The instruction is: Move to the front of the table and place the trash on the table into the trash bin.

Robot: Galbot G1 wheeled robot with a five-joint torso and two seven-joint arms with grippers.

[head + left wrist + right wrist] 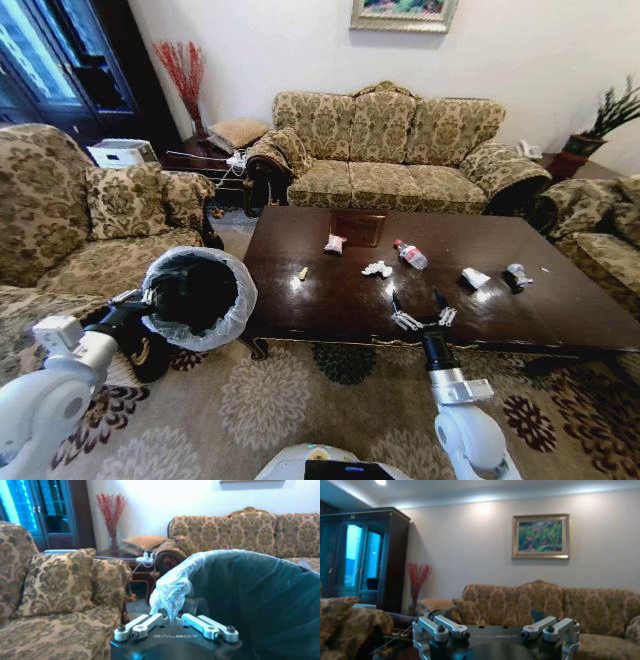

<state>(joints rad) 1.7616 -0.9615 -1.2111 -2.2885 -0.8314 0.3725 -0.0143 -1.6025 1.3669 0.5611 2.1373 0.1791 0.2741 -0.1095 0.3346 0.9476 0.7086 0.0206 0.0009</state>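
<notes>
The table [560, 310] is dark glossy wood and stands ahead of me. The trash lies across it: a wrapper [335, 243], a tiny yellow piece [303, 273], a white paper wad [377, 268], a clear bottle [410, 255], another white wad [475, 278] and a crinkled wrapper [516, 275]. My left gripper [150, 297] is shut on the bag-lined rim of the trash bin [195, 295], held tilted off the table's left end. In the left wrist view that gripper [175, 620] pinches the plastic bag over the trash bin's rim [250, 600]. My right gripper [420, 300] hovers open over the table's near edge, just short of the paper wad; the right wrist view shows it [496, 629] spread wide.
A patterned sofa [390, 150] stands behind the table, an armchair [90, 230] to the left and another seat [600, 240] to the right. A side table with a red-twig vase [185, 85] sits in the back left corner. A floral rug [300, 400] covers the floor.
</notes>
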